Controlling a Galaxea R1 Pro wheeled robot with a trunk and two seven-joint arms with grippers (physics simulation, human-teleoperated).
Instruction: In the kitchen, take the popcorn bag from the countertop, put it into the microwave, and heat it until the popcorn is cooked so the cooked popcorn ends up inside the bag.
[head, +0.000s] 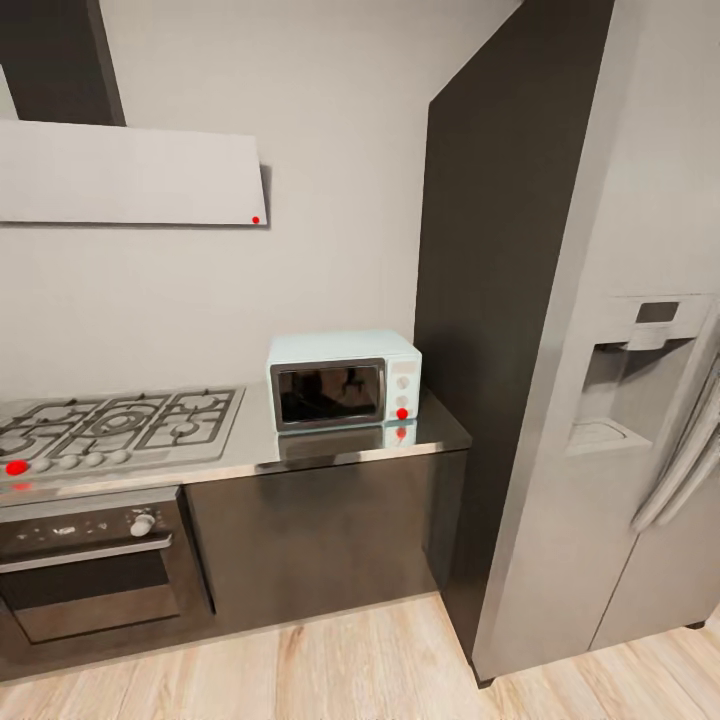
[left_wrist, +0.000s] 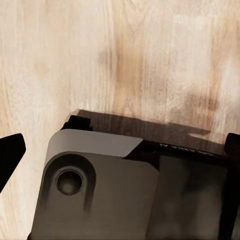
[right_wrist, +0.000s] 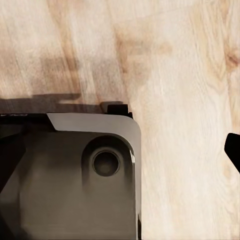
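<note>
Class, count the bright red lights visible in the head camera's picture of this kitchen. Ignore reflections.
3: one on the microwave panel, one at the hob's front left, one on the hood's lower right corner. Others may be hidden.

Countertop: grey brushed-metal slab with a shiny front edge, set over dark glossy cabinets and running from the left edge of the head view to a tall dark panel on the right. Resting on it, toward its right end: one pale mint-blue microwave, dark glass door shut, red light on its side panel. Set into it at left: a gas hob with a red knob.
</note>
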